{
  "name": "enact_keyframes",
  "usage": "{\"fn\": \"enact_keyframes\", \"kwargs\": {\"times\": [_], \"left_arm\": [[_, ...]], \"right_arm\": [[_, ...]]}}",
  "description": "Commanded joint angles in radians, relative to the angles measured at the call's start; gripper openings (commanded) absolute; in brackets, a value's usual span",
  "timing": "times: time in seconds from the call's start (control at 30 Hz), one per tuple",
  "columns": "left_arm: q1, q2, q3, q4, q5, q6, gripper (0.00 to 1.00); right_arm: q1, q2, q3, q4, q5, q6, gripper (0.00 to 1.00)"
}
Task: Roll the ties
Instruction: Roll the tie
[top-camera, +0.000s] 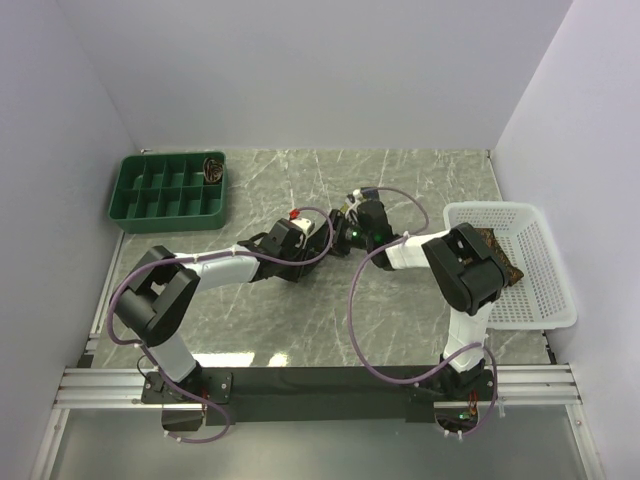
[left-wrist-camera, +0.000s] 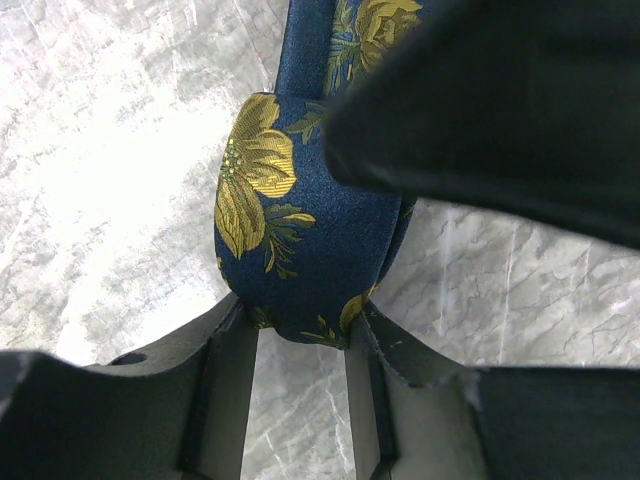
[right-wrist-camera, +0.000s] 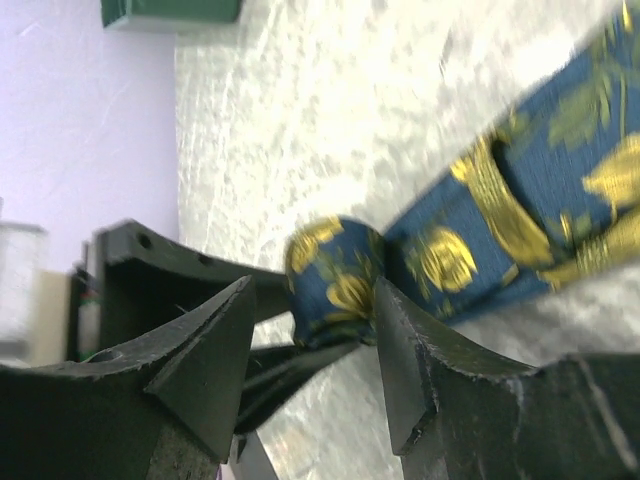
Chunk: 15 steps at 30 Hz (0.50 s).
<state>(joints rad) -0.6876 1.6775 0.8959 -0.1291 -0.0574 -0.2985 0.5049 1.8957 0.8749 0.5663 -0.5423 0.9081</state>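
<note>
Tray (top-camera: 165, 222) holds rolled tie (top-camera: 212, 168) (basket (top-camera: 535, 285): brown tie (top-camera: 503, 258)); left end effector (left-wrist-camera: 298, 335) grips navy tie (left-wrist-camera: 300, 220), right end effector (right-wrist-camera: 315, 300) open.

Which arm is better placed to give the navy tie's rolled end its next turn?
Right. The left tool pinches the navy tie at its roll from both sides. The right tool straddles the roll, closing on it.

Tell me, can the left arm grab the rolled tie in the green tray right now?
Probably not yet: the left gripper is pinching the blue tie, far from the rolled tie.
</note>
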Motion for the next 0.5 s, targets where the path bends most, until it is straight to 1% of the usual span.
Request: {"fn": "enact_keyframes", "kwargs": {"times": [0.0, 0.1, 0.2, 0.27, 0.3, 0.37, 0.4, 0.47], "left_arm": [[0.003, 0.011, 0.028, -0.017, 0.005, 0.018, 0.41], [0.003, 0.011, 0.031, -0.020, 0.005, 0.019, 0.41], [0.003, 0.011, 0.032, -0.018, 0.005, 0.019, 0.41], [0.003, 0.013, 0.032, -0.021, 0.005, 0.018, 0.41], [0.003, 0.014, 0.032, -0.020, 0.005, 0.019, 0.41], [0.003, 0.017, 0.032, -0.017, 0.005, 0.018, 0.41], [0.003, 0.018, 0.034, -0.020, 0.005, 0.018, 0.41], [0.003, 0.019, 0.035, -0.020, 0.004, 0.016, 0.41]], "right_arm": [[-0.011, -0.011, 0.074, -0.071, 0.018, -0.072, 0.57], [-0.009, 0.023, 0.098, -0.092, 0.009, -0.081, 0.56], [-0.009, 0.046, 0.075, -0.066, -0.010, -0.072, 0.52], [-0.009, 0.058, 0.046, -0.026, -0.022, -0.063, 0.47], [-0.011, 0.071, 0.036, -0.014, -0.037, -0.054, 0.39], [-0.011, 0.088, 0.018, 0.015, -0.057, -0.051, 0.36], [-0.011, 0.101, 0.004, 0.032, -0.065, -0.041, 0.31], [-0.009, 0.112, -0.010, 0.058, -0.076, -0.038, 0.24]]}}
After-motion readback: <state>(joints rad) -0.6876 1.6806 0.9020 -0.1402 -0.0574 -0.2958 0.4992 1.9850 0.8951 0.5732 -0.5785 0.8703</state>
